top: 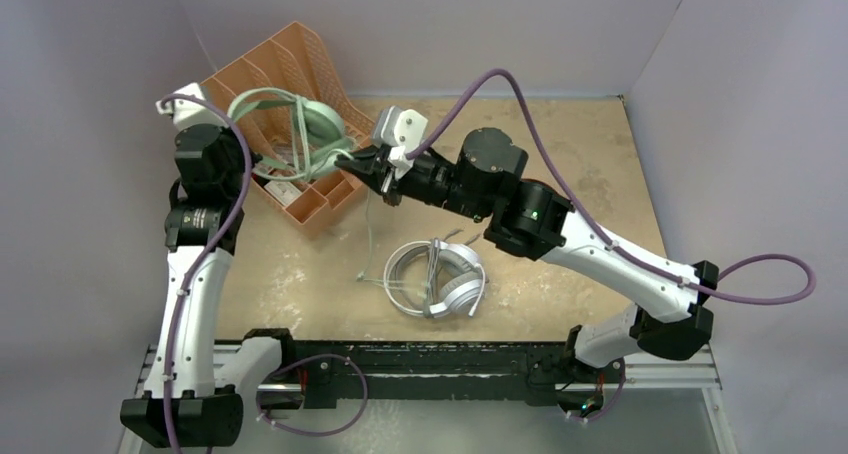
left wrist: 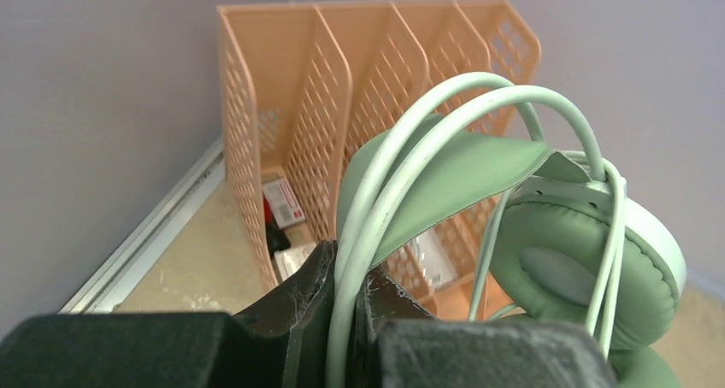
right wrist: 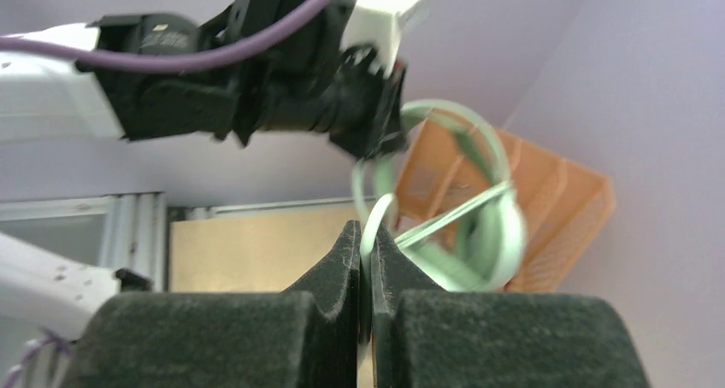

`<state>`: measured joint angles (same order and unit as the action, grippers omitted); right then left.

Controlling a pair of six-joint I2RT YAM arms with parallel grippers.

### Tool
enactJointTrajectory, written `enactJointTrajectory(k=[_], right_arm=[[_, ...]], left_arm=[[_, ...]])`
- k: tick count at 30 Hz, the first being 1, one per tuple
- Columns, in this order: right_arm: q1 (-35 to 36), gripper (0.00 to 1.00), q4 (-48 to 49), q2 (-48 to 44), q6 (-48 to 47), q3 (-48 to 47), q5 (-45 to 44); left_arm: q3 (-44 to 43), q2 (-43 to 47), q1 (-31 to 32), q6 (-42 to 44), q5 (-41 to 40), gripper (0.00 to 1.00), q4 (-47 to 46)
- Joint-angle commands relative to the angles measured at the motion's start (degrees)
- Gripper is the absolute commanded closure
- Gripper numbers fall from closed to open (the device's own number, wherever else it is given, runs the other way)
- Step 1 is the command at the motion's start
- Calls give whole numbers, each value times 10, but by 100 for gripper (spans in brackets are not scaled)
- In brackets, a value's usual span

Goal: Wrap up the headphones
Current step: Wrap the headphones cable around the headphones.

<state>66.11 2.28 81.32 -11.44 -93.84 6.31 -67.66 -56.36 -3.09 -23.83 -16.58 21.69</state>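
Observation:
My left gripper (top: 264, 164) (left wrist: 346, 273) is shut on the headband wires of the pale mint-green headset (top: 305, 129) (left wrist: 573, 268) and holds it up in front of the orange organizer. My right gripper (top: 352, 163) (right wrist: 363, 244) is shut on the mint cord (right wrist: 376, 221) just right of that headset. The rest of the cord (top: 368, 236) hangs down to the table. The white headset (top: 445, 279) lies on the table near the front, with its grey cord coiled round it. The red and black headset is not clearly in view.
An orange slotted file organizer (top: 285, 69) (left wrist: 325, 106) stands tilted at the back left, with small boxes (left wrist: 282, 202) in its slots. Grey walls close in the left, back and right sides. The arm bases and a black rail (top: 420, 369) run along the near edge.

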Motion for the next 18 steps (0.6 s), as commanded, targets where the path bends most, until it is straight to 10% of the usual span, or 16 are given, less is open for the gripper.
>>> enactJointTrajectory(k=[1, 18], right_arm=[[-2, 100, -57, 31, -128, -103, -81], [-213, 100, -122, 102, -146, -228, 103]], left_arm=[[-9, 10, 52, 73, 58, 100, 4], [-9, 101, 155, 117, 279, 100, 44]])
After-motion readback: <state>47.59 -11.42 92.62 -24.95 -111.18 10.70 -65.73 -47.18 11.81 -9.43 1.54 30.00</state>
